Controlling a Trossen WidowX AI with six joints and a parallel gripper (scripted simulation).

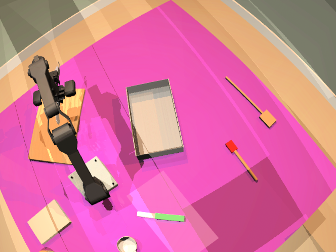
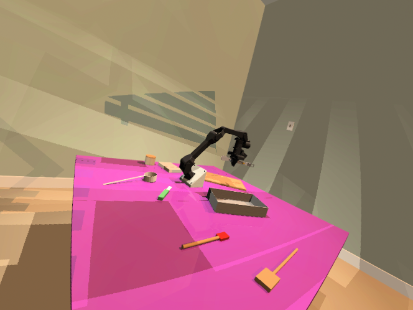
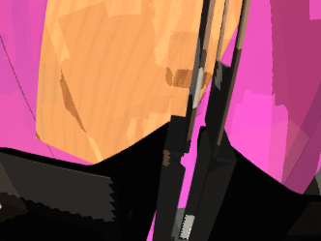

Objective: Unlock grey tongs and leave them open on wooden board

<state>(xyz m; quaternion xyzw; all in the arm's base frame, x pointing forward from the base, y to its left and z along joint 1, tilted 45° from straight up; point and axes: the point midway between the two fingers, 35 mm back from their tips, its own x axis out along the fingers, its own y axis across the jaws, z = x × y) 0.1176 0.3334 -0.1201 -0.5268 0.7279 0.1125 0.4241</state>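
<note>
Grey metal is what the jaws are clamped on: the gripper (image 2: 237, 160) stands nearly closed, with the tongs (image 2: 237, 161) pinched between its fingers. We see no gap to spare there, so we judge the hold firm.

Position: the tongs are off the roasting tin (image 1: 154, 117), which sits on the pink table (image 1: 224, 178) with nothing across it. They hang in the air over the far end of the wooden board (image 1: 44, 145), not touching it.

Key relation: in the exterior view the tongs lie roughly level, sticking out to both sides of the gripper, held near mid-length. In the wrist view the two arms (image 3: 208, 60) run straight away from the camera as thin, nearly parallel strips, crossing the right edge of the board (image 3: 121, 54). One end also pokes out past the arm's elbow in the top view (image 1: 58, 67).

Lock state: the arms look close together and parallel, so we judge the tongs still shut. We cannot tell which end is the hinge.

Next move, as we judge it: the long axis must go from level to vertical, tips down, before a squeeze can release the lock. Only then comes lowering onto the board.

Risk: the board is narrow here and the tongs overhang its right edge, so a set-down from this spot could land partly on the table.
</note>
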